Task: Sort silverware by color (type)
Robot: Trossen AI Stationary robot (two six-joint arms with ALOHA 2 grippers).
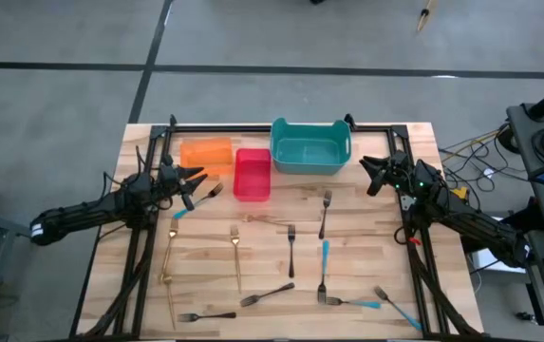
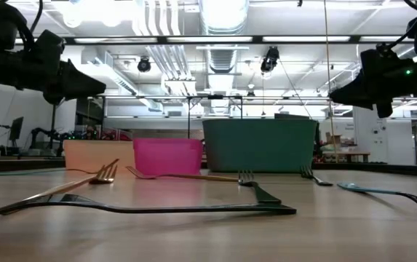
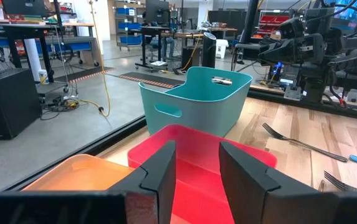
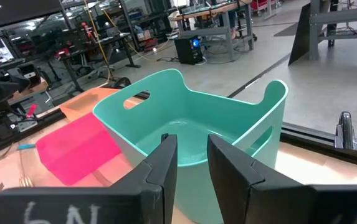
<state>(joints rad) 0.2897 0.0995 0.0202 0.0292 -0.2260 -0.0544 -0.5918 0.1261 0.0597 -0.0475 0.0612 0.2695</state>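
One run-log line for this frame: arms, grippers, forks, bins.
left gripper: open, empty, near orange bin | right gripper: open, empty, near teal bin | forks: all on table | red bin: empty

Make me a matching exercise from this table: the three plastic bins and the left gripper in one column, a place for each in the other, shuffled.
Things:
1. orange bin
2. red bin
3. teal bin
4. left gripper

Places:
A. farthest right of the three bins in the high view
B. between the other two bins
C. farthest left of the three bins in the high view
D. above the table's left side, near the orange bin, holding nothing

Pairs: 1-C, 2-B, 3-A, 4-D
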